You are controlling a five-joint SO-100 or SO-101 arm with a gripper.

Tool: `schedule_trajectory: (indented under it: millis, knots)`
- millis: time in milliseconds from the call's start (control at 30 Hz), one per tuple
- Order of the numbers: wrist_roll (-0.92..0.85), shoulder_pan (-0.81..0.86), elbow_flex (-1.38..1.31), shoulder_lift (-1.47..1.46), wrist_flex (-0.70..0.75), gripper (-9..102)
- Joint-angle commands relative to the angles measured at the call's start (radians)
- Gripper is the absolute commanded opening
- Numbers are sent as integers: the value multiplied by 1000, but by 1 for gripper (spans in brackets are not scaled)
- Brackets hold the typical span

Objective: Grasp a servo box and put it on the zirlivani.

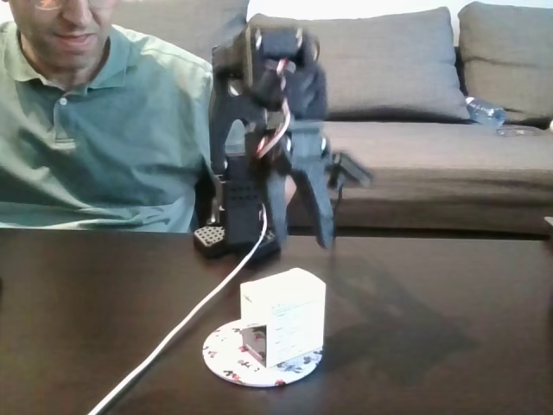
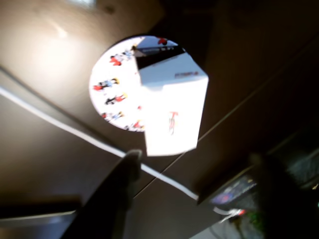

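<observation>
Room: grey sofa (image 1: 406,69) along the back wall in the fixed view, with a plastic bottle (image 1: 486,111) lying on its seat at the right.
Surface: dark, glossy brown table (image 1: 449,346), with bright glare patches in the wrist view.
Person: someone in a green polo shirt (image 1: 95,130) sits behind the table at the left of the fixed view.
Arm: black arm base (image 1: 233,229) stands at the table's far edge, the limb folded upward above it.
Gripper (image 1: 337,203): raised above the table, behind the box and clear of it; fingers spread wide with nothing between them. In the wrist view the two dark fingers (image 2: 119,184) frame the lower edge, blurred.
Servo box (image 1: 283,316): white cube resting on the disc, tilted slightly, its dark band facing the lower left in the fixed view; also seen in the wrist view (image 2: 172,107).
Zirlivani (image 1: 226,356): flat white disc with small red and dark specks, under the box, its rim showing at the left and front; in the wrist view (image 2: 112,84) the box overhangs its right side.
Cable (image 1: 186,324): white cord runs from the arm base past the disc's left edge toward the lower left.
</observation>
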Motion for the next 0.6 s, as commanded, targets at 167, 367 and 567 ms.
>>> schedule_trajectory:
  millis: [167, 367, 567]
  knots:
    - [43, -9, -95, 523, 201, 1]
    - [35, -8, 328, 902, 81, 0]
    - [6, 77, 916, 1137, -330, 0]
